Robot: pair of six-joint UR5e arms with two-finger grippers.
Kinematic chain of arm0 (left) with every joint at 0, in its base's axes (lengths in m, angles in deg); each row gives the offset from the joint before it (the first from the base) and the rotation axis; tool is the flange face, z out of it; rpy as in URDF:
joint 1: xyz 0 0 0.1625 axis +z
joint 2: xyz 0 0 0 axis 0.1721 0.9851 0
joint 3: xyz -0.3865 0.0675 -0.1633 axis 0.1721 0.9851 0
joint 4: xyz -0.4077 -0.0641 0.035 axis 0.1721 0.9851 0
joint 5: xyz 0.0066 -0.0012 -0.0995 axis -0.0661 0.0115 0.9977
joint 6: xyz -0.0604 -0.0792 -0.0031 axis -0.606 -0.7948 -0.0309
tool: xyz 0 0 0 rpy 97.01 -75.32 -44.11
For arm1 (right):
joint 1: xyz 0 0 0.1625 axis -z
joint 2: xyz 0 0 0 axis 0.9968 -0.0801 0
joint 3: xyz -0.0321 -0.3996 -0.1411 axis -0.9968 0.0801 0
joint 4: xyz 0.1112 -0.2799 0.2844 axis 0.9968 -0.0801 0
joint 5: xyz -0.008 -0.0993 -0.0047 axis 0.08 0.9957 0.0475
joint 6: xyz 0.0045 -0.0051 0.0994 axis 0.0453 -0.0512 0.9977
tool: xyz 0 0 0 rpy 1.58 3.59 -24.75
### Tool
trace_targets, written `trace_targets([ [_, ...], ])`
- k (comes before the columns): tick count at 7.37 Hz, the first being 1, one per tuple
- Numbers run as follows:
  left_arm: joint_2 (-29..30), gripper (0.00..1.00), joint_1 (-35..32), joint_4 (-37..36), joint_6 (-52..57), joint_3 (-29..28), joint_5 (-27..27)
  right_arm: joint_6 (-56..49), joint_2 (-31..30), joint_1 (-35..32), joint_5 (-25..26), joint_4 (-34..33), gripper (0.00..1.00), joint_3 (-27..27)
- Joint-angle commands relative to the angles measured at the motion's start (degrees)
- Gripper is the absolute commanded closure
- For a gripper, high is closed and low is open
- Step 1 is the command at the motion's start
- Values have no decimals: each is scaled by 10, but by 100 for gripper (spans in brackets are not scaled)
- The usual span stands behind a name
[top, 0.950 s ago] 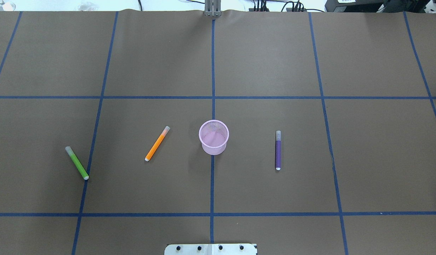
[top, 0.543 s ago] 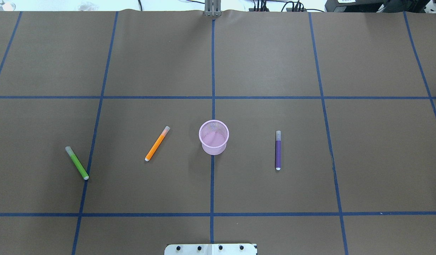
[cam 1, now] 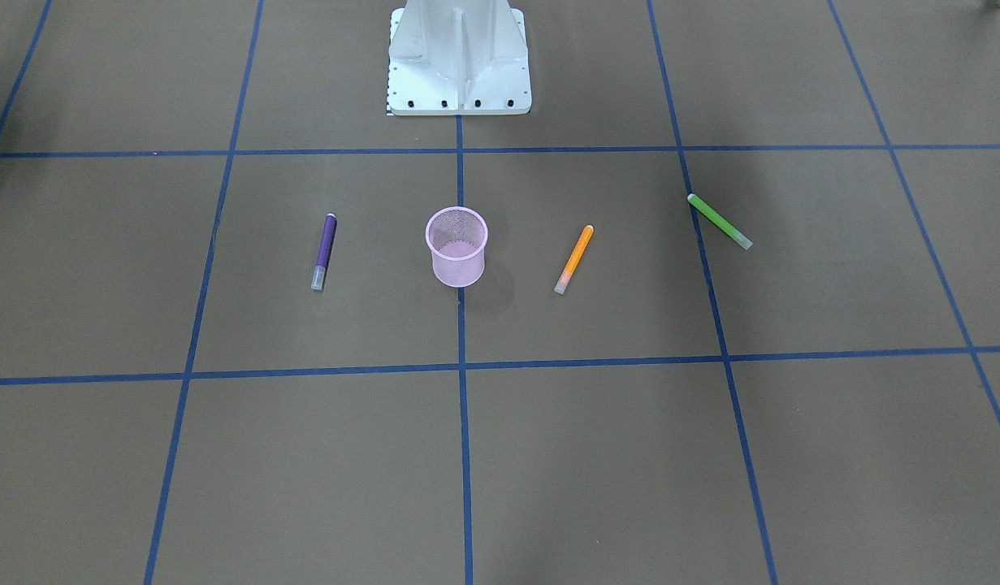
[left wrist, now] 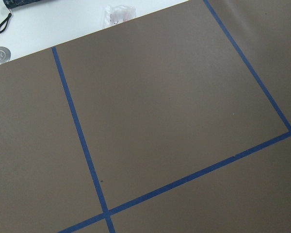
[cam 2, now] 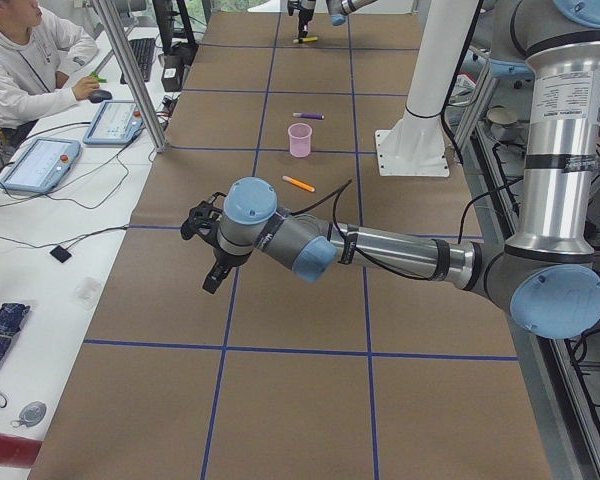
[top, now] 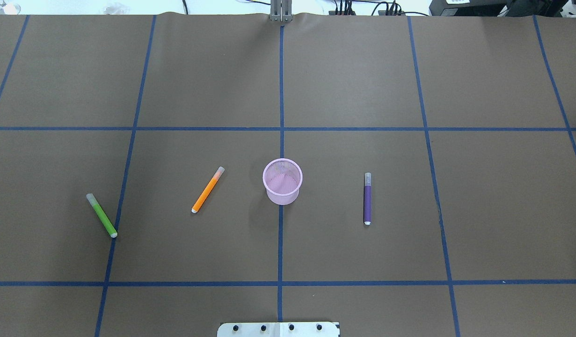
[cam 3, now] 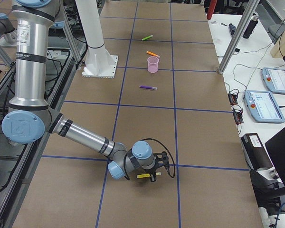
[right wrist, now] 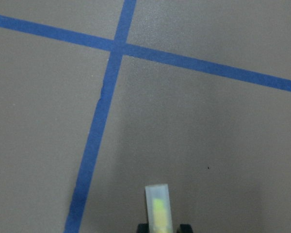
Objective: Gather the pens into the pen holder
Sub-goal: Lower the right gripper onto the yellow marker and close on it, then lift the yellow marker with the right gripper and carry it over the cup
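The pink mesh pen holder (top: 282,196) (cam 1: 457,264) stands upright at the table's middle. An orange pen (top: 207,189) (cam 1: 574,258) lies to its left and a green pen (top: 102,215) (cam 1: 718,220) farther left. A purple pen (top: 367,201) (cam 1: 325,248) lies to its right. My right gripper (cam 3: 154,176) (right wrist: 162,227) is low over the table's far right end, shut on the yellow pen (right wrist: 158,208) (cam 3: 145,175). My left gripper (cam 2: 205,262) hovers over the table's left end. It is open.
The robot's white base plate (top: 278,329) (cam 1: 459,57) sits at the near table edge. A metal post stands at the middle of the far edge. An operator (cam 2: 25,60) sits at a side bench with control tablets (cam 2: 40,160).
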Motion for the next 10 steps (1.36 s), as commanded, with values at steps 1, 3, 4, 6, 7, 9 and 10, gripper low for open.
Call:
trace_targets([
  [1,0,0,0,0,0,0,0,2,6,-1,-13,-3,100,-28],
  [3,0,0,0,0,-1,0,0,52,57,-3,-22,-5,100,-65],
  [4,1,0,0,0,-2,2,1,162,93,-2,-19,-1,100,-94],
  [6,2,0,0,14,1,5,2,317,123,18,-1,-1,100,-180],
  [7,-5,0,2,76,1,0,2,375,123,43,35,-2,100,-234],
  [9,0,0,22,105,-1,-29,2,472,123,162,193,-9,100,-320],
  [10,6,0,39,106,0,-30,0,501,126,228,281,-38,100,-359],
])
